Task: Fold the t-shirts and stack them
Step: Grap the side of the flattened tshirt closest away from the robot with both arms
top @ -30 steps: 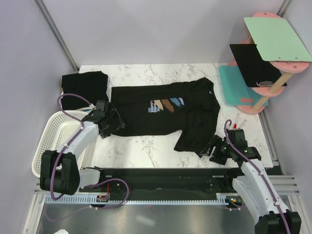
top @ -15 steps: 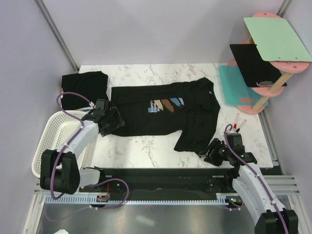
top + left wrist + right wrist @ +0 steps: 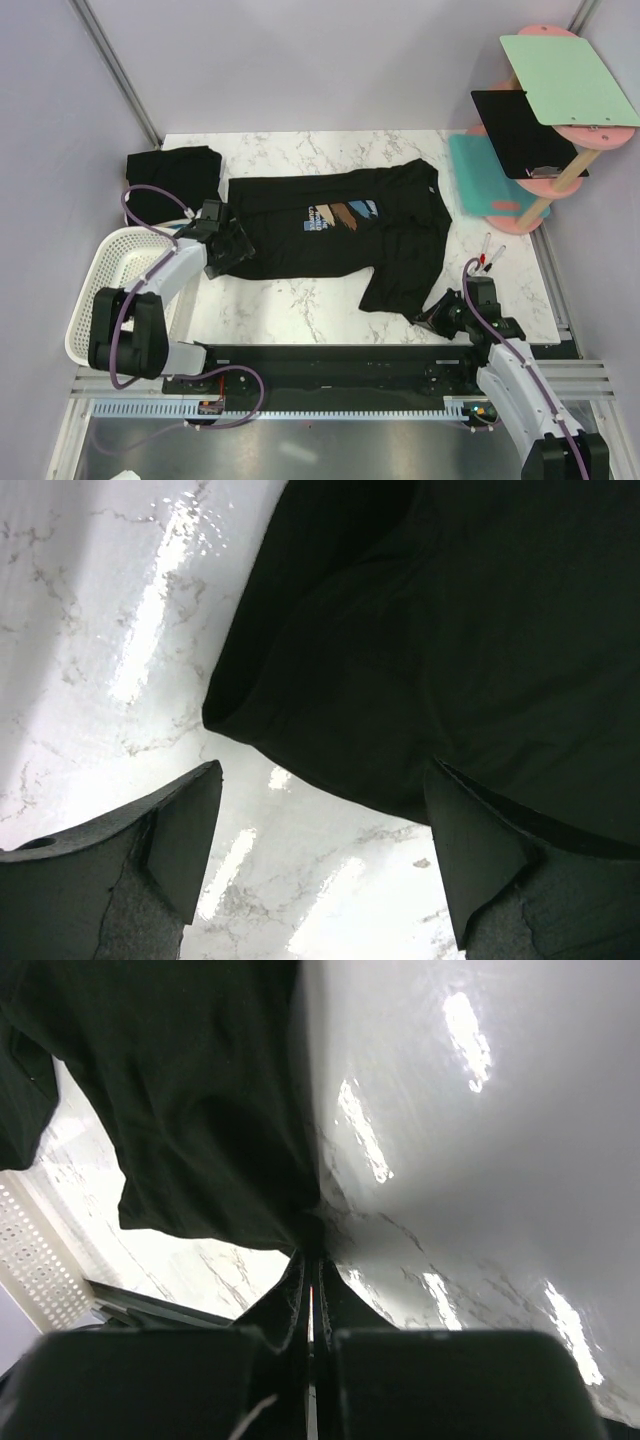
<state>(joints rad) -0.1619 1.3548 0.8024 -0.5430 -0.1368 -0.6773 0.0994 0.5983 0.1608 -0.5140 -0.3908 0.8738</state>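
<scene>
A black t-shirt [image 3: 300, 245] with a blue, brown and white chest print [image 3: 340, 215] lies spread flat across the marble table. A second black t-shirt [image 3: 172, 180] lies folded at the far left corner. My left gripper [image 3: 238, 252] stands open at the spread shirt's near-left corner. In the left wrist view the left gripper [image 3: 325, 780] straddles the cloth's edge [image 3: 450, 630] just above the marble. My right gripper [image 3: 428, 316] is shut at the shirt's near-right corner. The right wrist view shows that gripper [image 3: 312, 1250] pinching the black fabric [image 3: 200, 1110] at its tips.
A white plastic basket [image 3: 100, 290] hangs off the table's left edge. A red-tipped and a black-tipped pen lie right of the shirt. A teal mat [image 3: 485, 180], a black panel [image 3: 525, 135] and a green board [image 3: 570, 80] sit on a pink stand at the back right. A black rail [image 3: 330, 360] runs along the near edge.
The right gripper slid a little left and nearer, then closed on the shirt's near-right corner. The left gripper shifted slightly along the shirt's left edge and stayed open.
</scene>
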